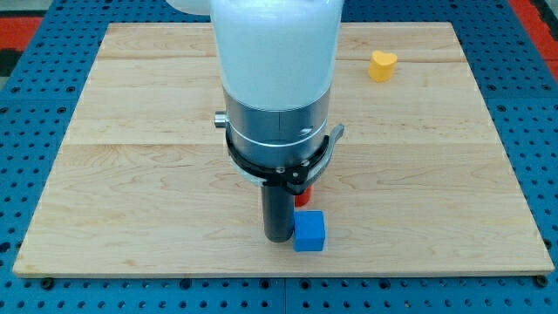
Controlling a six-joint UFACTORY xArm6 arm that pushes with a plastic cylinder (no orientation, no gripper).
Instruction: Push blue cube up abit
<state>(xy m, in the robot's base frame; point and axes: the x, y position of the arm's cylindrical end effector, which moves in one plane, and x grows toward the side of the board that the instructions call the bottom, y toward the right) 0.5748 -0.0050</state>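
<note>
blue cube near board's bottom edge. my tip touching it at its 9 o'clock; no claw on rod. risk: push from here sends cube sideways, not up. red block at 12 o'clock blocks path. yellow block far, 1 o'clock.
</note>
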